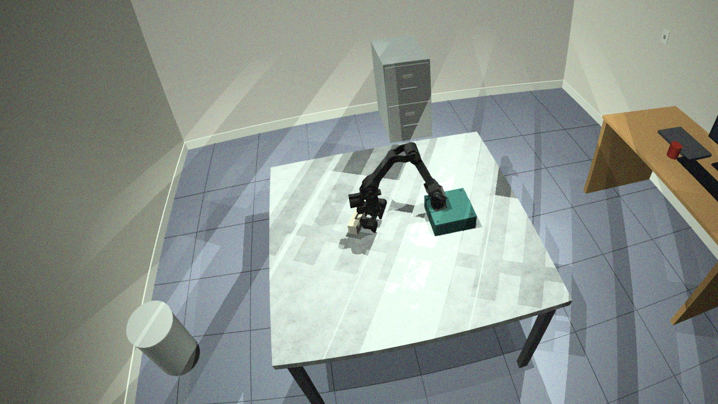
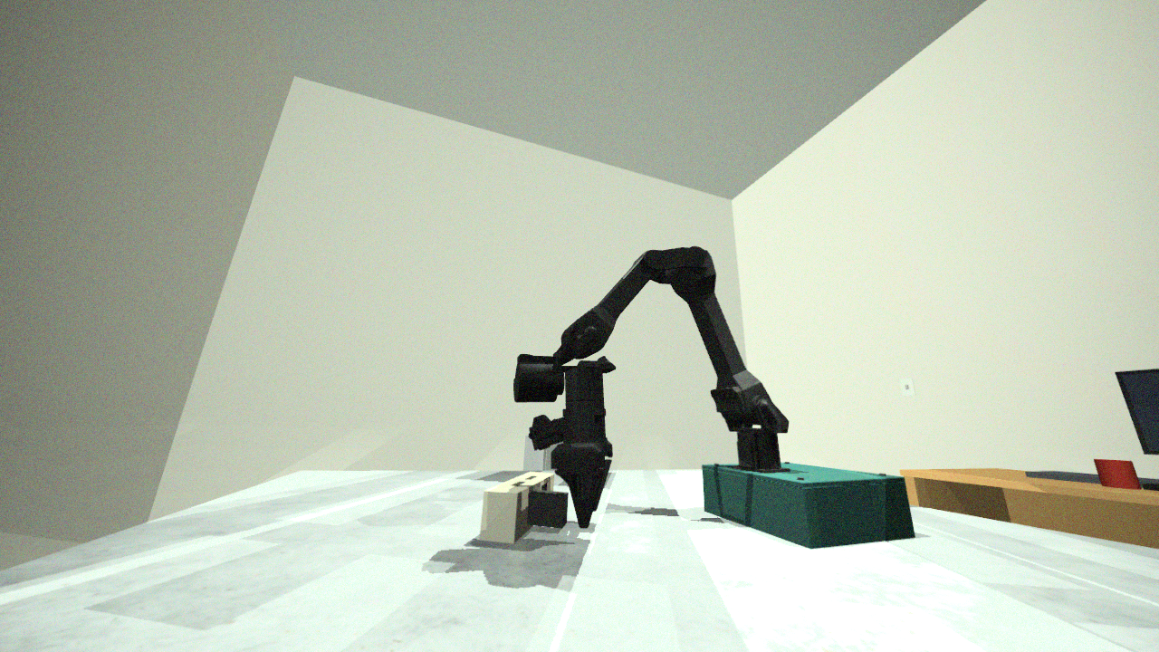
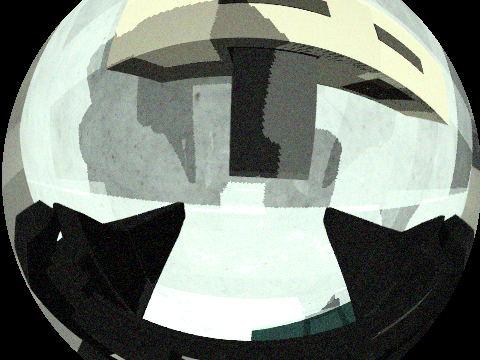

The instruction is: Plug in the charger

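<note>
One black arm rises from a teal box on the bench in the top view; its end partly covers the cream power strip. A filing cabinet and a desk stand apart from it.

In the exterior view, the fingers point down just beside the black charger, which sits against the strip's side.

The wrist view shows the fingers wide open, holding nothing, and the charger beyond their tips; its prongs are hidden.
</note>
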